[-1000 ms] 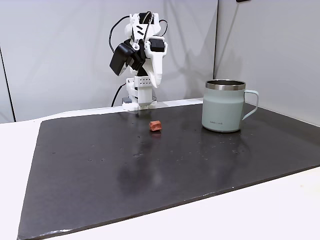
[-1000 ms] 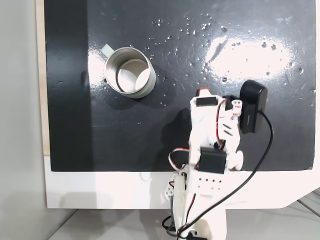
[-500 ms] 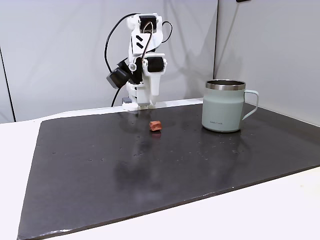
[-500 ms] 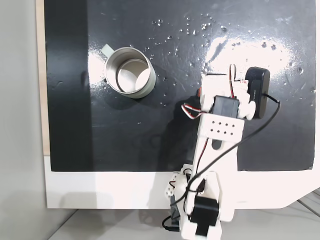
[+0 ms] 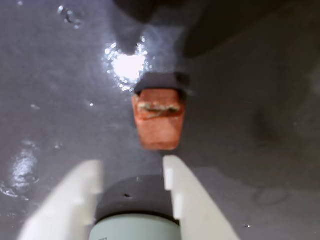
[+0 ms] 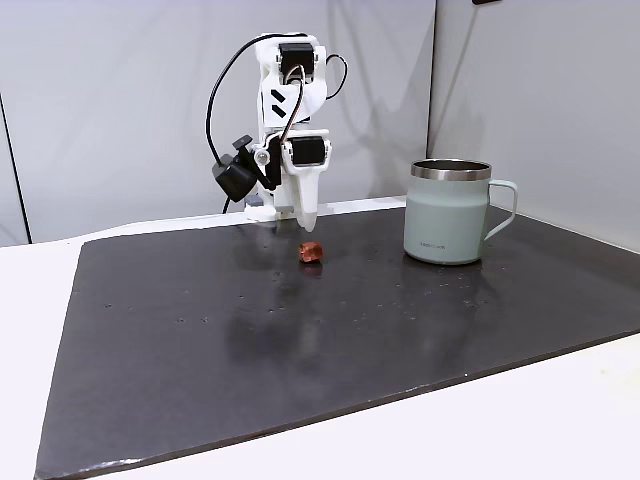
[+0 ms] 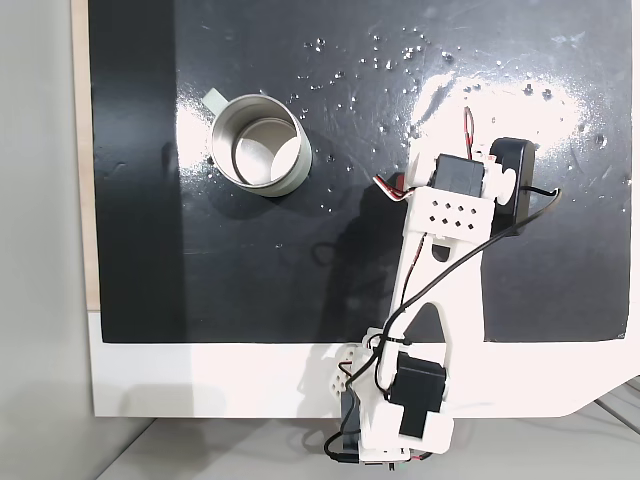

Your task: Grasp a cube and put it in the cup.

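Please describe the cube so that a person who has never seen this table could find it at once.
In a fixed view, find the dark mat covering the table, then the white arm at its far edge. The cube lies on the mat just below the gripper, left of the cup. It is the only small reddish-brown block there, far smaller than the cup.

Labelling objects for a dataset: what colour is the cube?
Reddish-brown; the cube shows best in the wrist view, ahead of the gripper.

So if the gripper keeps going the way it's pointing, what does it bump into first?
Probably the cube: the open gripper points down just above it, the cube ahead of the gap between its fingers. Otherwise, the black mat.
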Robot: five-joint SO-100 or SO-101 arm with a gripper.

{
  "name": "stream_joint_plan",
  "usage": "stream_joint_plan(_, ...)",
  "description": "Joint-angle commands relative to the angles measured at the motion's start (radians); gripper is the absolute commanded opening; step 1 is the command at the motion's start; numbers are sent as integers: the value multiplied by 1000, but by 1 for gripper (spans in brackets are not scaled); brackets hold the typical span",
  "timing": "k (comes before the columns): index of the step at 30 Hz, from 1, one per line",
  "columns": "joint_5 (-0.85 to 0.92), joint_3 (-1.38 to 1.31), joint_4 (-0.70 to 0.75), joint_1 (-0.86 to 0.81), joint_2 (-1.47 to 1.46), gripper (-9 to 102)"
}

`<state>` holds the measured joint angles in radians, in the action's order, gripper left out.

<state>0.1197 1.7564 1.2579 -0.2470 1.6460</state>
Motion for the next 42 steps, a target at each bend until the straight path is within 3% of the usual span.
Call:
stream_joint_plan(1,-6,-49,8,-15,0,27)
stream_joint_plan(34,35,86,-71,34,-137,27)
stream_joint_plan(42,35,87,-75,21,-143,14)
